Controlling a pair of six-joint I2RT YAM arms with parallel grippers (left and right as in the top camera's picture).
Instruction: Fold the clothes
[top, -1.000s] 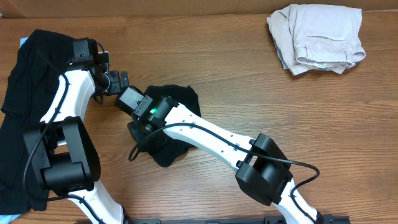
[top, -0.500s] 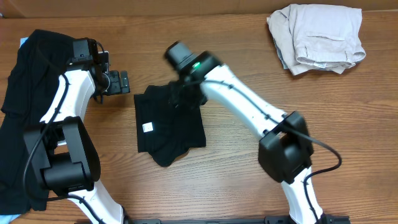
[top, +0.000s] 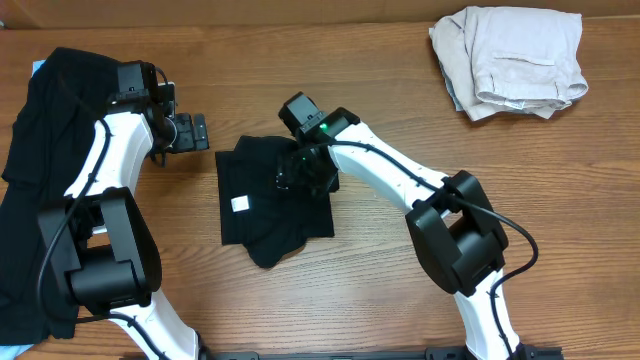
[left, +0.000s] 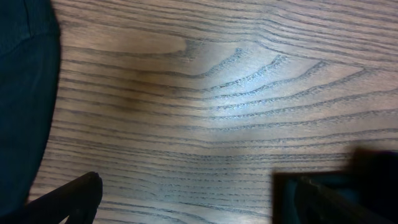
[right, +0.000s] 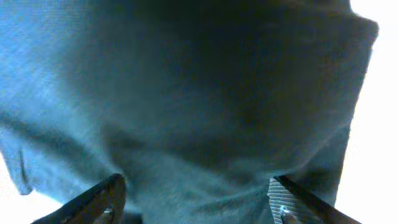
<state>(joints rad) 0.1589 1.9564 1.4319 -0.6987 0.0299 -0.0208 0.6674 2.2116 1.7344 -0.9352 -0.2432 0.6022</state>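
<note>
Shirt: black T-shirt (top: 275, 205) lies folded at the centre of the surface (top: 400, 110), white label (top: 239, 204) up.
Right tool (top: 298, 172): released, fingers spread just over the shirt's 1 o'clock corner.
Left tool (top: 196, 132): released, over bare wood.
Risk: a rising finger could snag the fabric and undo the fold.
Surface: wood grain; black pile (top: 40, 200) at 9 o'clock, beige garment (top: 510, 60) at 1 o'clock.
Room: unseen.

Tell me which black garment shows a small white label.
The folded black T-shirt at mid-table, below the right gripper; the black pile at the left edge shows no label.
</note>
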